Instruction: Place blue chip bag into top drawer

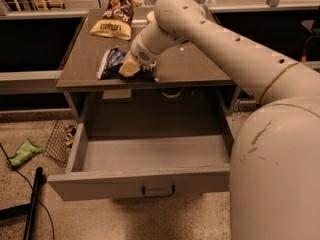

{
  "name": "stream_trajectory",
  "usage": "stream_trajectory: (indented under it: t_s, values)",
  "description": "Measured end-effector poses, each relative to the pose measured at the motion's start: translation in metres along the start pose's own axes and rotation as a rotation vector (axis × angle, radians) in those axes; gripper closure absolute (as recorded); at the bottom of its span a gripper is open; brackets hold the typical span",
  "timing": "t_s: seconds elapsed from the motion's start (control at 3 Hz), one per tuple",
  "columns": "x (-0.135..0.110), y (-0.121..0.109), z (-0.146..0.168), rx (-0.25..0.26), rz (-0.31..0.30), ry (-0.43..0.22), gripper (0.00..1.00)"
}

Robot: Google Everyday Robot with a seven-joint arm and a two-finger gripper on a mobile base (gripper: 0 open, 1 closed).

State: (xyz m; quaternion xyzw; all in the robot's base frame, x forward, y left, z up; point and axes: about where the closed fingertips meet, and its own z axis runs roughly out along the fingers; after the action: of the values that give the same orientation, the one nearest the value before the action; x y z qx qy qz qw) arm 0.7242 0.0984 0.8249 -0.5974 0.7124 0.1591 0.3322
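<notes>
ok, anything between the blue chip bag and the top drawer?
Nothing visible. The blue chip bag lies near the front edge of the tabletop, with the gripper down on it. The top drawer is pulled out just below. Only the table edge must be passed. The yellow chip bag sits further back.

The claw (131, 68), upper left of centre, covers the middle of the blue chip bag (109, 63) on the desk (185, 71), while the arm (240, 59) at lower right hides the right end of the top drawer (150, 154).
</notes>
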Motion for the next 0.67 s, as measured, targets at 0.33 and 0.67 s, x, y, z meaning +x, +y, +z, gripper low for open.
stream_trajectory:
  t_s: [0.33,0.67]
  values:
    - [-0.002,0.0,-0.019,0.017,0.002,-0.054,0.92]
    - [-0.007,0.016,-0.067,0.051,-0.01,-0.146,1.0]
